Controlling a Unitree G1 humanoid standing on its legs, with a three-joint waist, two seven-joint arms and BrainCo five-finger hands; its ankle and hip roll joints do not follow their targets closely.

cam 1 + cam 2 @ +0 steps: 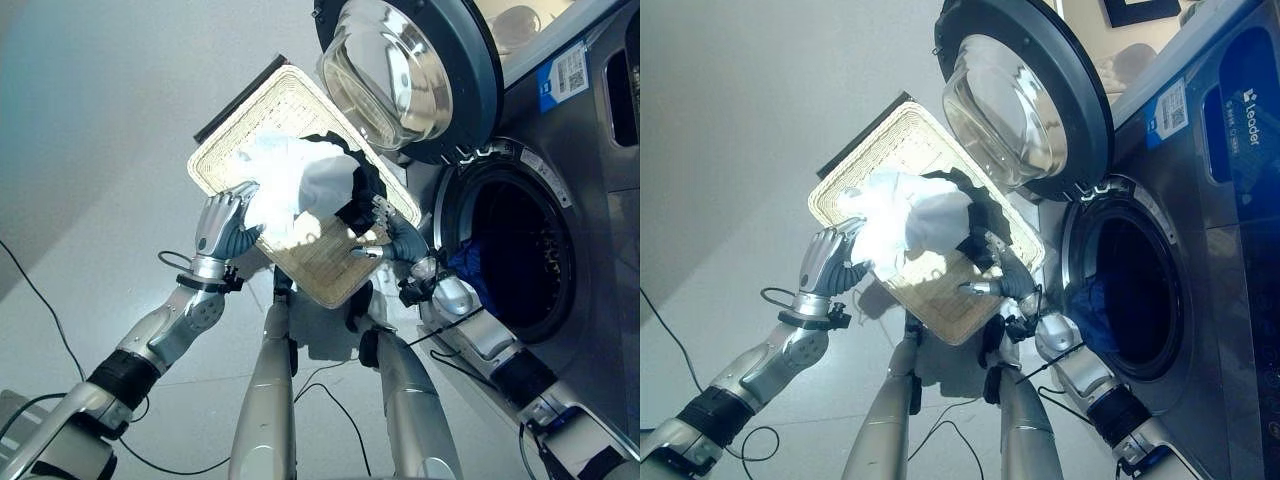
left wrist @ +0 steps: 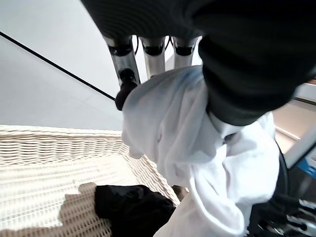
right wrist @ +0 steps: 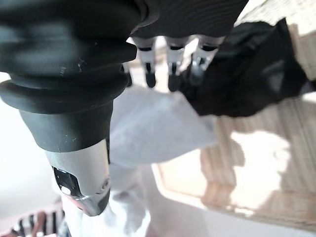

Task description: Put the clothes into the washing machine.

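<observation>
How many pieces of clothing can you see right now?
3. The left hand holds a white garment over the wicker basket; a black garment lies in it near the right hand; a blue one in the washer drum. More may be hidden.

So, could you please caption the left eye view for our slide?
Left robot hand gripping white garment over wicker basket, beside open washing machine.

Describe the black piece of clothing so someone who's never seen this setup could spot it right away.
Start at the washing machine with its round door swung open. Beside it lies a flat pale wicker basket holding one garment, with another held above it. The black garment lies at the machine end of the basket by the right hand, the only dark item, next to the larger white garment.
</observation>
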